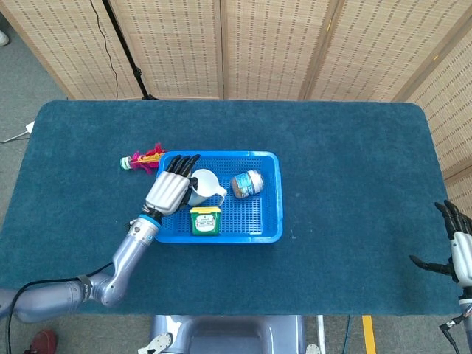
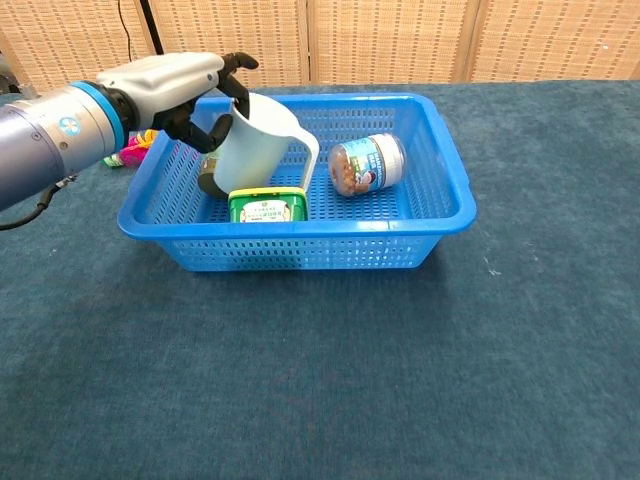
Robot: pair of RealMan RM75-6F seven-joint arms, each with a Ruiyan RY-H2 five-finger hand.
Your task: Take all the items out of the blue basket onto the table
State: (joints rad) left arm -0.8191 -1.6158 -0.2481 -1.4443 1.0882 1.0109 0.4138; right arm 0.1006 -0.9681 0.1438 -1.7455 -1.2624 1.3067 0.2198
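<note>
My left hand (image 1: 167,193) (image 2: 178,88) grips a white mug (image 1: 204,186) (image 2: 258,146) by its rim and holds it tilted, lifted above the floor of the blue basket (image 1: 265,221) (image 2: 440,215). Below the mug a green tin (image 1: 206,220) (image 2: 266,206) sits at the basket's near wall. A jar with a blue label (image 1: 247,184) (image 2: 366,164) lies on its side further right in the basket. Something dark (image 2: 209,178) sits behind the mug, mostly hidden. My right hand (image 1: 457,247) hangs open at the table's far right edge, holding nothing.
A pink and yellow toy (image 1: 144,158) (image 2: 131,150) lies on the teal table (image 1: 354,177) just left of the basket. Folding screens stand behind the table.
</note>
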